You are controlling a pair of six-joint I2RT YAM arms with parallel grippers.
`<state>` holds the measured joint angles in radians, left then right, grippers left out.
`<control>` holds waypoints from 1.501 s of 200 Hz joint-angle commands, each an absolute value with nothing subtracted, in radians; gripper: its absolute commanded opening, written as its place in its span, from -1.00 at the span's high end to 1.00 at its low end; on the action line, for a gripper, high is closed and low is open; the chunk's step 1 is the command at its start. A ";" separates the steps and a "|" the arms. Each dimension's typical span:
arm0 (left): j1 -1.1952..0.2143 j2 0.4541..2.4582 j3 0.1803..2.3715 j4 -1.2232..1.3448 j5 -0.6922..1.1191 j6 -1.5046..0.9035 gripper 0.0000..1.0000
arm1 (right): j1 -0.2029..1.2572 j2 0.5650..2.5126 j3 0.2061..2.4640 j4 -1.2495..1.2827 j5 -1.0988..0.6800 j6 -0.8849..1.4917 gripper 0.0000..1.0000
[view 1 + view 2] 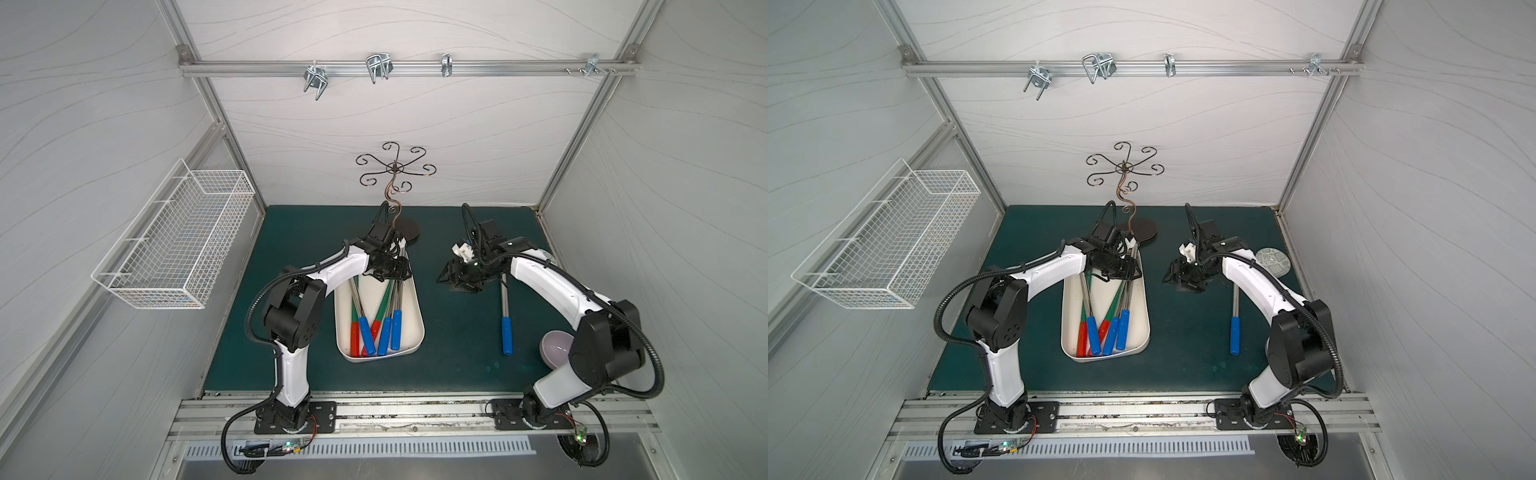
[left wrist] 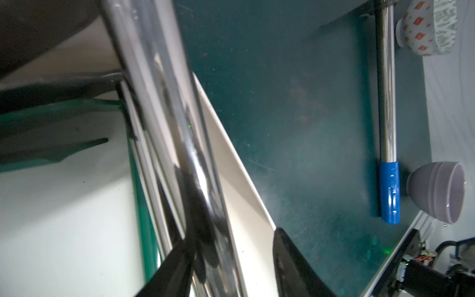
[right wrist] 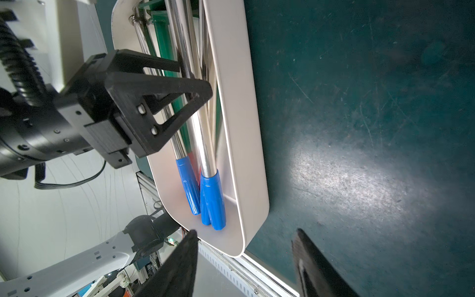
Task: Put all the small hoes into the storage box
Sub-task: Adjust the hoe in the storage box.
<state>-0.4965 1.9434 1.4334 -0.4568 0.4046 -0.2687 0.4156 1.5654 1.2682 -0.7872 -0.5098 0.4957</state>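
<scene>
Our left gripper [image 3: 194, 78] sits part-open astride a shaft [image 2: 180, 128] in the box [image 1: 411, 332], so next, we judge, our empty, part-open right gripper [image 3: 246, 232] must grasp the hoe [image 1: 505, 316] on the mat [image 1: 457, 353].

1. Storage box [image 3: 239, 133]: cream plastic, smooth, semi-gloss.
2. Hoe shaft [image 2: 386, 97] on the mat: chromed metal, mirror-glossy. Grip [image 2: 390, 191]: blue plastic, shiny.
3. Mat [image 3: 359, 128]: dk green, matt, scuffed & scratched.
4. Left gripper fingers [image 3: 154, 84]: blk plastic, matt, fine layer lines.
5. Wire basket [image 1: 174, 249]: white-coated metal mesh.
6. Bowl [image 2: 437, 190]: lilac, smooth, soft sheen, looks ceramic.
</scene>
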 commanded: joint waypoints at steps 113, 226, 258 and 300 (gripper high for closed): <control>-0.422 1.933 1.373 -0.279 0.582 -0.414 0.93 | 0.407 1.532 1.241 -0.803 -0.524 0.463 -0.21; -0.398 2.019 1.534 -0.554 0.443 -0.384 1.00 | 0.407 1.527 1.236 -0.802 -0.523 0.463 -0.21; -0.399 2.069 1.576 -0.579 0.471 -0.361 1.00 | 0.407 1.532 1.232 -0.801 -0.526 0.463 -0.21; -0.406 2.170 1.683 -0.734 0.534 -0.306 1.00 | 0.407 1.537 1.226 -0.795 -0.526 0.463 -0.21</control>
